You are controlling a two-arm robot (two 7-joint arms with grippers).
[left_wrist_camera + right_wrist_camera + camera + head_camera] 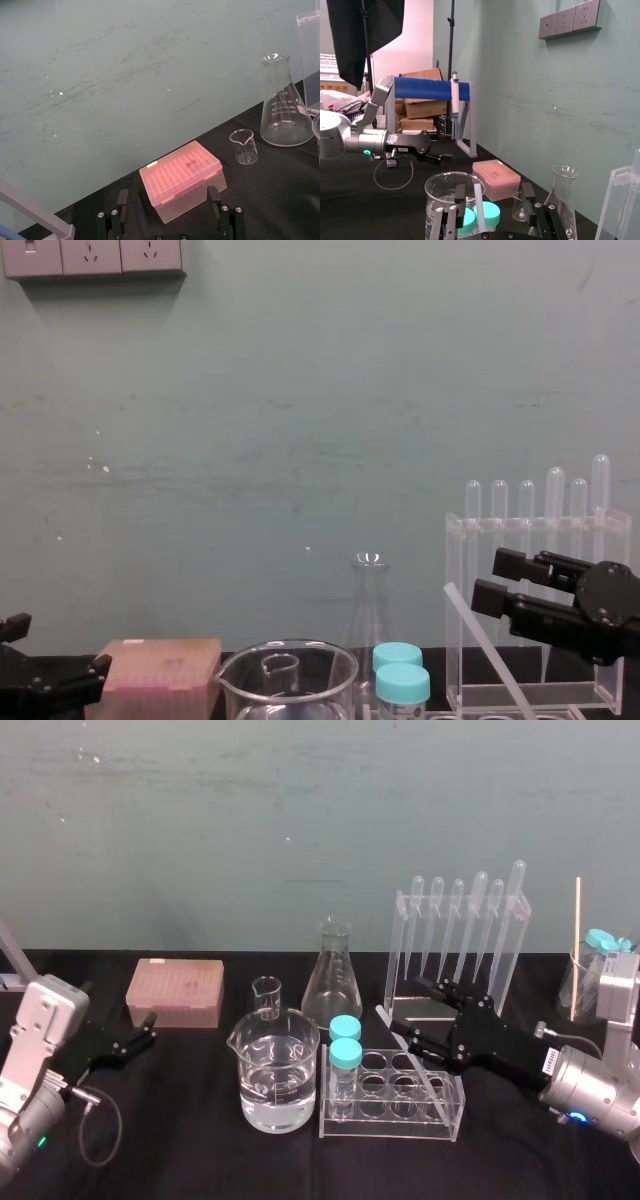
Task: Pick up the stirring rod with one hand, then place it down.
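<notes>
Right gripper: my black blocky right gripper [410, 1005] reaches in from the right. It is over the back of the clear acrylic tube rack [395, 1125] and in front of the tall clear pipette stand [455, 935].
Its jaws: spread wide, with nothing clamped between them.
Stirring rod: the long, thin, translucent-white glass stirring rod [428, 1078] lies slanted across the tube rack. In the chest view its upper end rises toward my right gripper.
Rod and jaws: in the right wrist view the rod stands between my two fingers [460, 200], closer to one of them. I cannot tell whether it touches that one.
Rack contents: two clear tubes with turquoise caps [345, 1042] stand at the rack's left end.
Left gripper: my black left gripper [148, 1032] is low over the black table cover [180, 1140] at the left. It points at the pink lidded plastic box [175, 992], with its jaws apart and holding nothing.
Glassware: a large clear glass beaker holding water [278, 1070] stands left of the rack. A small empty glass beaker [266, 995] and a clear conical glass flask [332, 978] stand behind it.
</notes>
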